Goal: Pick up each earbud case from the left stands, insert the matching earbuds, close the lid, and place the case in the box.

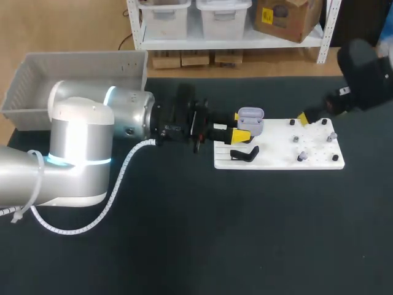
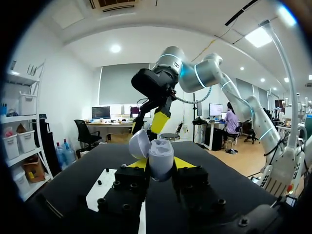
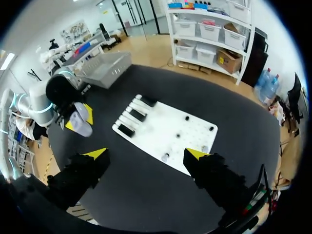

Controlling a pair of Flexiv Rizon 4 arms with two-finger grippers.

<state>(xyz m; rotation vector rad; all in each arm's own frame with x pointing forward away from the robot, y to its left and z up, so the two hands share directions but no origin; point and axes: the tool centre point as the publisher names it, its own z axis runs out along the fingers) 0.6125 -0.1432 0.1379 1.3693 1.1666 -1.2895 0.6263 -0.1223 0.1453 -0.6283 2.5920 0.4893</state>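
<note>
Head view: a lavender earbud case (image 1: 250, 118), lid raised, is being pinched in the left jaws at the end of the left arm (image 1: 80, 147), over the left edge of a white board (image 1: 276, 161) on the dark bench (image 1: 184, 246). A black stand (image 1: 244, 153) is seen on the board just beside the case. The right arm (image 1: 362, 74) is being held over the board's far right corner, and a grey box (image 1: 37, 80) is sitting at the bench's far left.

Left wrist view: the case is being gripped from both sides by the yellow fingertips (image 2: 187, 163), with the right arm hanging ahead of it.

Right wrist view: the right jaws are being held spread wide above the board, yellow tips (image 3: 96, 153) well apart.
</note>
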